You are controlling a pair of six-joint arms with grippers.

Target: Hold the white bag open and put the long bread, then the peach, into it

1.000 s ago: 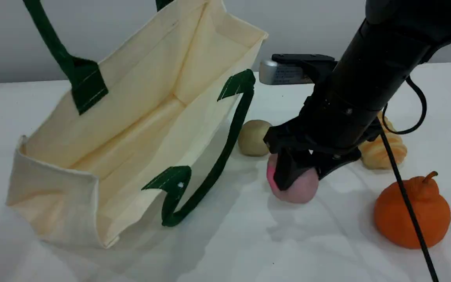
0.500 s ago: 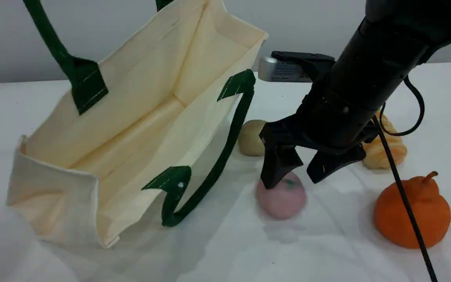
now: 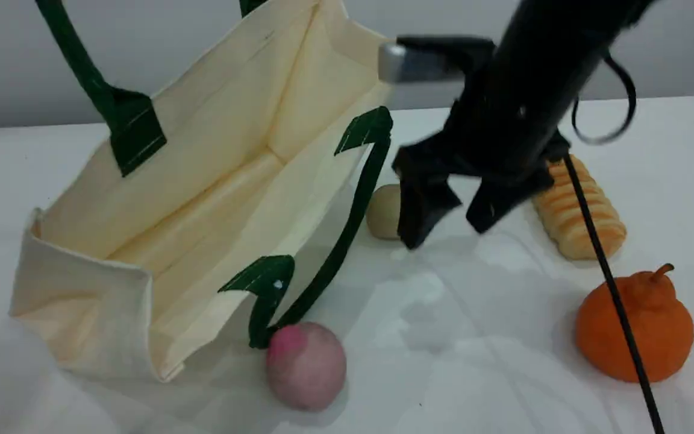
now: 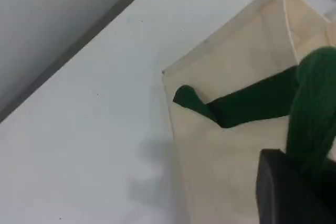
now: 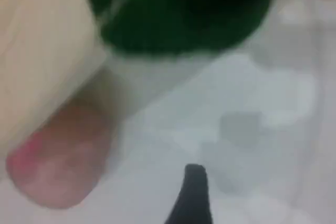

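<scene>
The large cream-white canvas tote bag [image 3: 202,199] is seen at the left of the white tabletop [image 3: 473,374], its mouth gaping. One dark green strap handle [image 3: 91,84] is drawn upward out of the scene view. In the left wrist view, that strap is seen against the dark tip of the left pincer [image 4: 294,192]; the pincer is closed, evidently on the strap. The second green strap [image 3: 347,223] hangs slack down the near wall.

The round pale pink peach with a magenta blush [image 3: 306,365] lies on the tabletop, by the slack strap's lower end, outside the bag.

A small beige-green ball [image 3: 384,211] sits just beside the bag.

The right pincer [image 3: 446,226] hangs above the tabletop with its jaws spread wide, nothing between them.

The ridged golden-yellow long bread [image 3: 579,211] lies behind it. A round orange stemmed fruit [image 3: 633,325] is noted at far right.
</scene>
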